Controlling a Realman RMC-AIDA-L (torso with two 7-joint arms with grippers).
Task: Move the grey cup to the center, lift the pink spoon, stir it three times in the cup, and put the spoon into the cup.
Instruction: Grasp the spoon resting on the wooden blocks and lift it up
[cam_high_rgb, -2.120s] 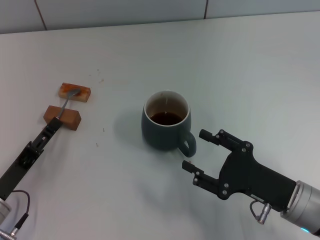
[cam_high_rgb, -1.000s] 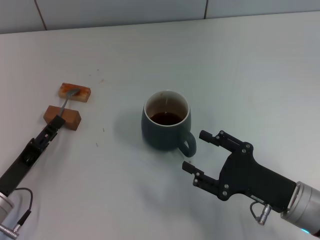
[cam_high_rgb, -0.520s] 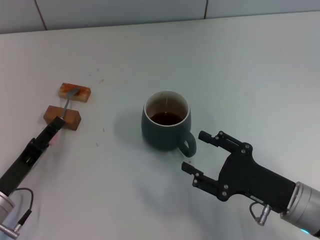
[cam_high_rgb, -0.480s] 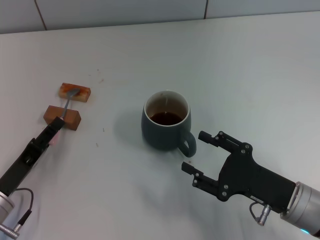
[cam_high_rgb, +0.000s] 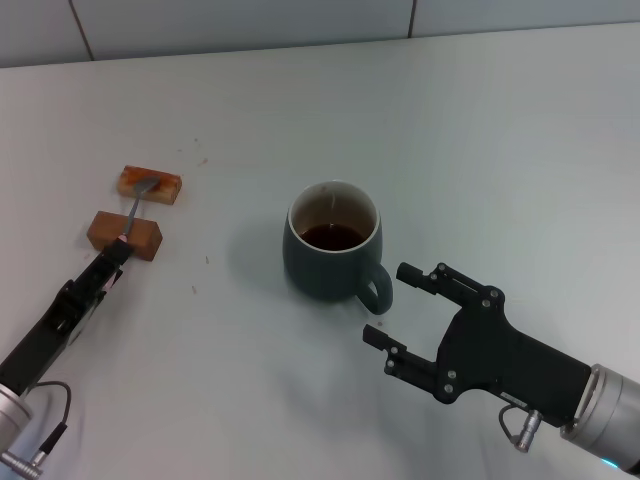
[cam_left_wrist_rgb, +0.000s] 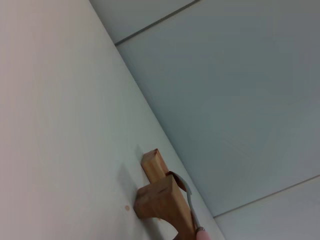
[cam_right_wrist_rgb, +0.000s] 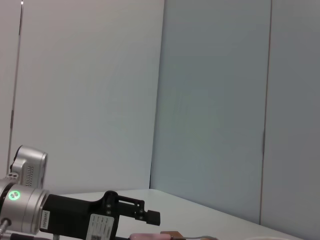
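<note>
From the head camera, the grey cup (cam_high_rgb: 333, 255) stands near the middle of the white table (cam_high_rgb: 480, 130), dark liquid inside, its loop handle turned toward the right gripper (cam_high_rgb: 392, 303). That gripper sits just beside the handle with its two fingers spread wide, holding nothing. Well off to the left, the pink spoon (cam_high_rgb: 131, 217) lies across two small wooden blocks (cam_high_rgb: 150, 183) — bowl on the far block, metal neck crossing the near one, its long axis running straight back toward the left gripper (cam_high_rgb: 110, 261). That gripper's tip is at the handle end, in line with the spoon; its fingers have not yet closed on the handle. The left arm is plainly the nearer one for the lift.

From the left wrist, the two blocks stand one behind the other — the silvery neck of the spoon (cam_left_wrist_rgb: 189, 206) arches over the nearer block (cam_left_wrist_rgb: 162, 205), a pink tip showing at the frame's edge.

From the right wrist, mostly wall; the left arm (cam_right_wrist_rgb: 75, 215) shows far off, with the pink handle just ahead of it.
</note>
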